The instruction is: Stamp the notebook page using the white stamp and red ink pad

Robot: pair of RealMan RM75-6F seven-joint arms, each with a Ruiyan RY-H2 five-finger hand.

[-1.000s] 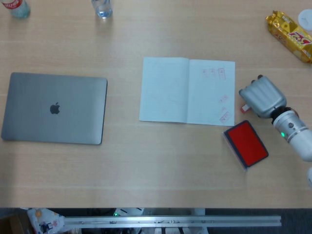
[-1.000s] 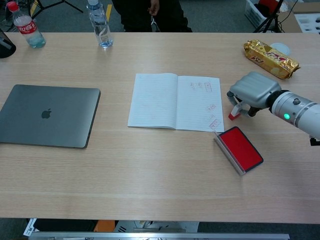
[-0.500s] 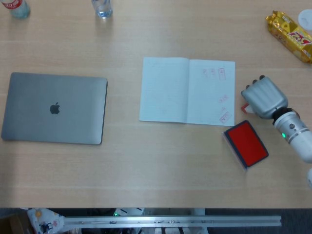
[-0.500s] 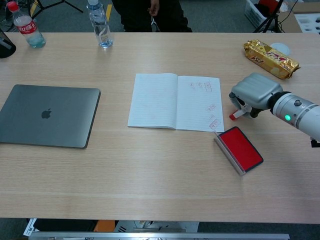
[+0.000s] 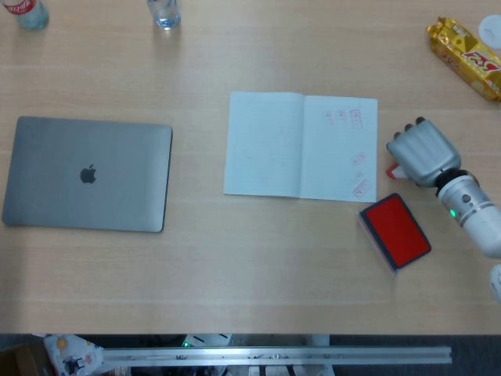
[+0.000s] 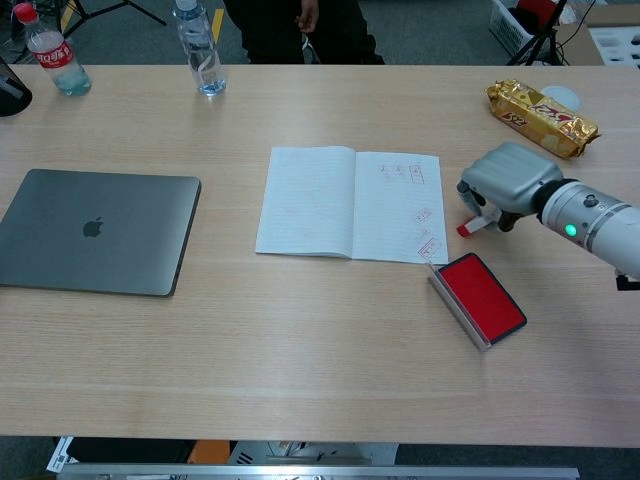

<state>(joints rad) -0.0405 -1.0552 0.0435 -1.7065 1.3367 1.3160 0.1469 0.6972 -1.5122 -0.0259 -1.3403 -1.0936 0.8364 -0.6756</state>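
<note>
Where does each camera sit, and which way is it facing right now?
Head view: high above the table, looking almost straight down; shows the right hand and forearm over the stamp.
Chest view: lower, at the table's near edge, looking forward and down across it; same right hand and forearm.
Shared: notebook, ink pad, laptop, snack pack. Left hand in neither.

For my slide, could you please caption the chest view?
Right hand holds the stamp beside the notebook, behind the ink pad.

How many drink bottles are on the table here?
2, both along the far edge: a red-labelled bottle at the far left corner and a clear bottle to its right, beyond the laptop. Others may lie off-frame.
</note>
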